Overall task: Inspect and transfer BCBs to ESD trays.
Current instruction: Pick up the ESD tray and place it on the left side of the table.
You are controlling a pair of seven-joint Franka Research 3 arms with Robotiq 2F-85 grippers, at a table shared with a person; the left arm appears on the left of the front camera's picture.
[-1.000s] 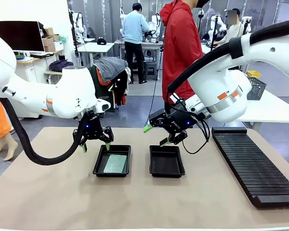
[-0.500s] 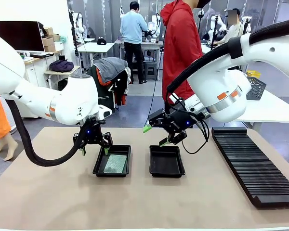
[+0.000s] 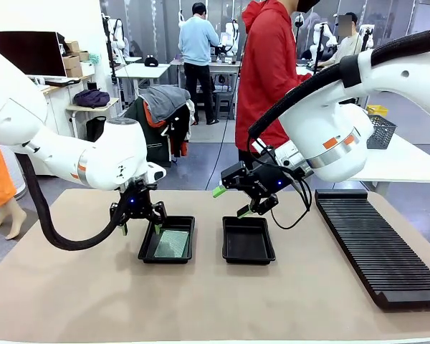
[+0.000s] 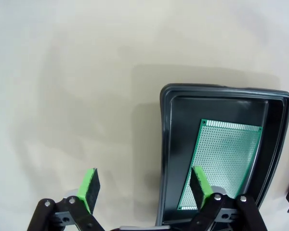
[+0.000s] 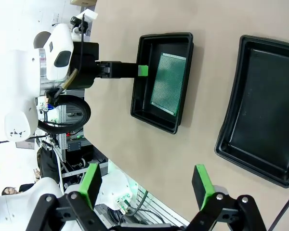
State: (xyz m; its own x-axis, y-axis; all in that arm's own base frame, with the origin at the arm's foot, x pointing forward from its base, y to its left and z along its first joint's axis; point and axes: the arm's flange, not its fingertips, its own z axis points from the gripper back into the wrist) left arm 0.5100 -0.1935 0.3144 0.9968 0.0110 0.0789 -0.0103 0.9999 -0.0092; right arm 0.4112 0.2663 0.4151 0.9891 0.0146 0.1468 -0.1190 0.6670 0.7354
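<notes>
BCB (image 3: 171,244) sits, apparently delivered, in left ESD tray (image 3: 165,259); empty, wide-open left gripper (image 3: 140,226) has dipped over its nine o'clock rim.

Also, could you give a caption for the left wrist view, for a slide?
Open left gripper above one side rim of an ESD tray holding one green BCB.

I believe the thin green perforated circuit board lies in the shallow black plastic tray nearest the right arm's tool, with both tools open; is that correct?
Not quite: the thin green perforated circuit board lies in the shallow black plastic tray nearest the left arm's tool, as the front view shows. That tool and the right arm's tool are open.
</notes>
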